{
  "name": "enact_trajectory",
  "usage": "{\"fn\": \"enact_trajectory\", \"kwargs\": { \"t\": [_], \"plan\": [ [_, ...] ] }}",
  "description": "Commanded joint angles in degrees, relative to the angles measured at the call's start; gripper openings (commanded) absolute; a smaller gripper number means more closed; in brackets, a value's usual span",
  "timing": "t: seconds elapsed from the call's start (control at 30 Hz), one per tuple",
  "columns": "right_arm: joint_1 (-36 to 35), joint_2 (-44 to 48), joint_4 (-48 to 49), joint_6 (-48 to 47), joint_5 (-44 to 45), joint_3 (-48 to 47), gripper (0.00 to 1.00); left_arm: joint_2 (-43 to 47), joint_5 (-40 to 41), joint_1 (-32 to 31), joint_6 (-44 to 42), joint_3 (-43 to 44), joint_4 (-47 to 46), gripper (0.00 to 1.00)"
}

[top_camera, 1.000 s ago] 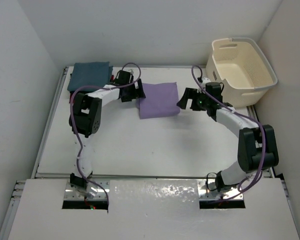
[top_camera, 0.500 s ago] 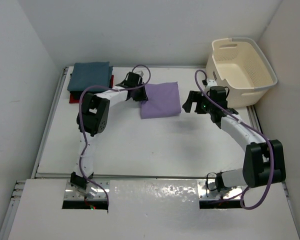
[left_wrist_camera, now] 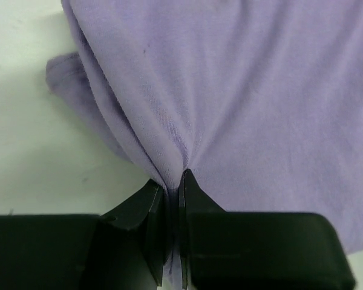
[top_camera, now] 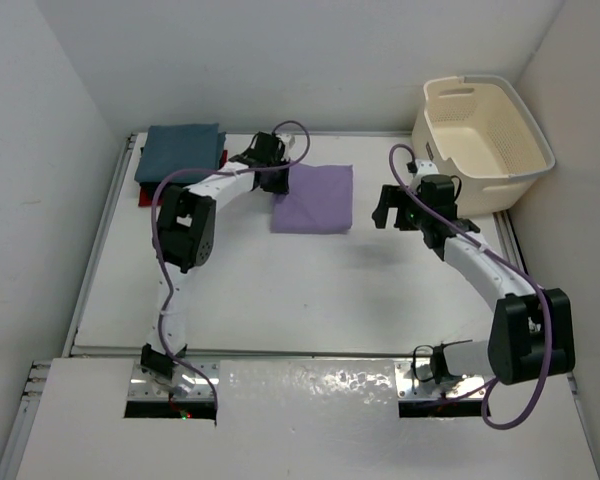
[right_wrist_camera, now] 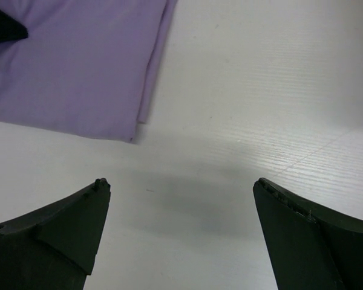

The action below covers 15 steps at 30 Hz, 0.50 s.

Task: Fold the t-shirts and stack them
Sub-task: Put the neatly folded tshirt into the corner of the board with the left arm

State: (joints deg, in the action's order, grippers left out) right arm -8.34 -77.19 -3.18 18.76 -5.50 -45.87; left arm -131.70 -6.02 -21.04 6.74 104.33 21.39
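**Fold in hand:** The left gripper (left_wrist_camera: 174, 181) pinches the folded lavender-purple cloth t-shirt (top_camera: 315, 198) at its left edge. Its jaws are drawn almost together on a thin gather of fabric, and creases fan out from the grip in the wrist view. The shirt lies flat on the white table (top_camera: 310, 290), toward the far side and between the two arms.

The right gripper (right_wrist_camera: 181, 184) hovers near the shirt's right edge without touching it, fingers spread wide and holding nothing.

In the far left corner a folded dark teal-blue t-shirt (top_camera: 183, 150) rests on a red t-shirt (top_camera: 143, 196), of which only an edge shows. A cream perforated plastic laundry basket (top_camera: 500, 140) stands at the far right.

The lavender shirt looks light, soft and limp. It is unlikely to be damaged by a firm squeeze, but it should sag and shed its folds if lifted from one point. A grip that bites through every layer at the folded edge looks soundest. A second hold on the opposite edge would help keep the rectangle square on its way to the stack. The smooth tabletop suggests the shirt would also slide readily if dragged.
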Motion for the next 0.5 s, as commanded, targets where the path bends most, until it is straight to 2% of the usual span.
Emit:
{"fn": "enact_trajectory", "kwargs": {
  "t": [0.0, 0.3, 0.47],
  "plan": [
    [0.2, 2.3, 0.1, -2.3, 3.4, 0.3, 0.99, 7.9, -0.7, 2.3, -10.8, 3.5, 2.8, 0.0],
    [0.2, 3.5, -0.5, -3.6, 6.8, 0.6, 0.99, 11.3, -3.5, 7.1, -21.6, 10.8, 12.5, 0.0],
    [0.2, 4.0, -1.0, -4.8, 8.1, 0.8, 0.99, 13.4, 0.7, 8.7, -24.6, 13.9, 14.1, 0.0]
  ]
}}
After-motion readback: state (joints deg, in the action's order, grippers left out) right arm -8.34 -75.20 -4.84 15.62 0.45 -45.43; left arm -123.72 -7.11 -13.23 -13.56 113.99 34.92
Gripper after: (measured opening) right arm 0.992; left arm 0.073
